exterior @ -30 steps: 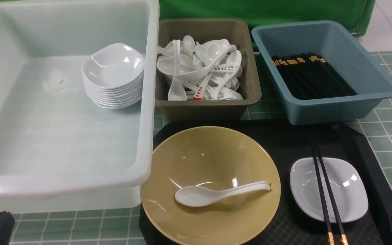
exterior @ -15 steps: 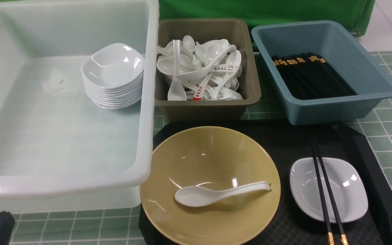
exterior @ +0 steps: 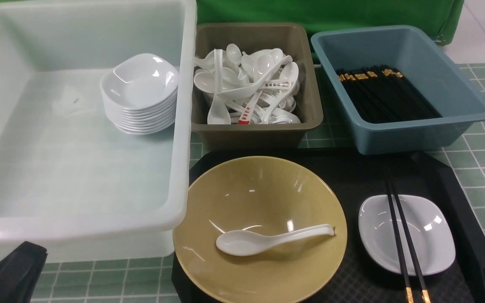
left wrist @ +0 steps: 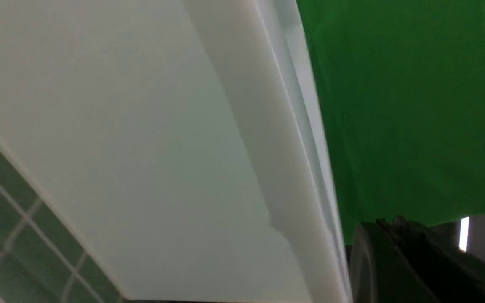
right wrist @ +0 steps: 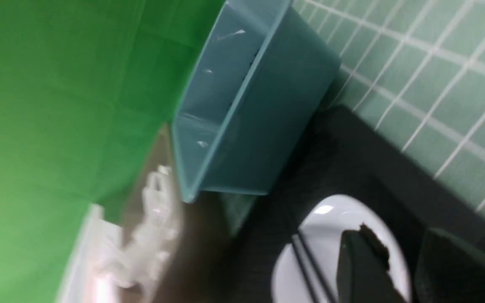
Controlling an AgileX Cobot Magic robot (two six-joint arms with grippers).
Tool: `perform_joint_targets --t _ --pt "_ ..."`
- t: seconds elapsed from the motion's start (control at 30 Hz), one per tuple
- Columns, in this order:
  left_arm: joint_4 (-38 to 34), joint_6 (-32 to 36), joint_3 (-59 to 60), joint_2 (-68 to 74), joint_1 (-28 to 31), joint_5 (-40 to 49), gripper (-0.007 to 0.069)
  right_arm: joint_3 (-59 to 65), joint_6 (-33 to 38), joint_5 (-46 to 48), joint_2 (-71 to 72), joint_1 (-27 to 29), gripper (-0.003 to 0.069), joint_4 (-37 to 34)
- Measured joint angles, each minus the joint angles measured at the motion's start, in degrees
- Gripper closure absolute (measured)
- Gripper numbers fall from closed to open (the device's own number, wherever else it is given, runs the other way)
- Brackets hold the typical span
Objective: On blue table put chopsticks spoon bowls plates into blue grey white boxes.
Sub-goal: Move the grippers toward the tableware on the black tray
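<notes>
My left arm (exterior: 13, 273) has risen further into view, cut off; the left gripper (left wrist: 394, 261) is shut. The right gripper (right wrist: 398, 235), blurred, stands parted and empty by the dish (right wrist: 326, 223) bearing chopsticks (right wrist: 307, 265); the spoon (exterior: 267, 240) lies in the bowl (exterior: 259, 189).

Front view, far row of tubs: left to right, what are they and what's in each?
white box with stacked white dishes → grey-brown box with piled white spoons → blue box with black chopsticks
</notes>
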State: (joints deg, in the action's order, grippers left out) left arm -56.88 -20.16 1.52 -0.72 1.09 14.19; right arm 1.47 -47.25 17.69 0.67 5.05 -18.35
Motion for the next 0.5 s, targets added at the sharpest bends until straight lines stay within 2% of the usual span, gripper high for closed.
perform_joint_targets --t 0.1,0.23,0.27,0.4,0.5 --pt "-3.0 0.1 0.0 0.0 0.0 -0.9 0.0636 0.0 3.8 0.0 0.0 0.0 0.0421 -0.4" --pt "-3.5 2.3 0.0 0.0 0.0 -1.0 0.0636 0.0 10.2 0.1 0.0 0.0 0.0421 -0.7" --pt "-3.5 5.0 -0.2 0.0 0.0 -0.4 0.0636 0.0 11.6 0.3 0.0 0.0 0.0421 -1.1" --pt "-1.5 22.8 -7.6 0.0 0.0 4.2 0.0636 -6.9 23.9 6.7 -0.3 0.0 0.0442 -1.6" --pt "1.0 33.0 -14.1 2.0 0.0 7.3 0.0636 -14.4 33.9 9.3 -4.1 -0.1 0.0505 -1.5"
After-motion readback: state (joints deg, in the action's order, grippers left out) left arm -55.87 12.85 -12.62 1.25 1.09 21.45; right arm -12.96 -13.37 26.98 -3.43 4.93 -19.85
